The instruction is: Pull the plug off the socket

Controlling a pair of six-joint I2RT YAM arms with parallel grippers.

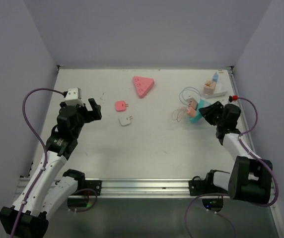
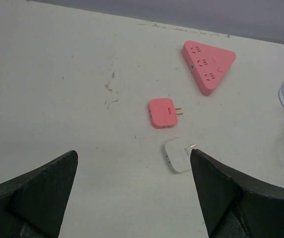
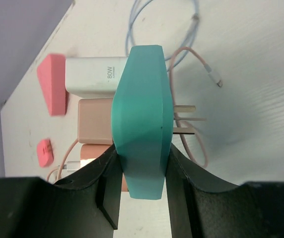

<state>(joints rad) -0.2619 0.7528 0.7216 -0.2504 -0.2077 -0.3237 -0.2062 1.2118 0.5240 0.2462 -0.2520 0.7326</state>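
Observation:
My right gripper (image 3: 142, 154) is shut on a teal socket adapter (image 3: 142, 119), held at its narrow end, with its metal prongs (image 3: 184, 119) pointing right. On its left face sit a white 80W charger (image 3: 95, 74), a tan plug (image 3: 95, 121) and a brownish plug with a USB cable (image 3: 85, 153). In the top view the teal socket (image 1: 195, 117) is at the right gripper (image 1: 204, 113), right of centre. My left gripper (image 2: 133, 153) is open and empty above the table, with a white plug (image 2: 177, 154) beside its right finger.
A pink triangular socket (image 1: 143, 85) lies at the back centre. A loose pink plug (image 1: 121, 105) and the white plug (image 1: 125, 121) lie in the middle. Blue and pink cables (image 3: 201, 64) curl behind the teal socket. A white block with small items (image 1: 214, 88) stands at the back right.

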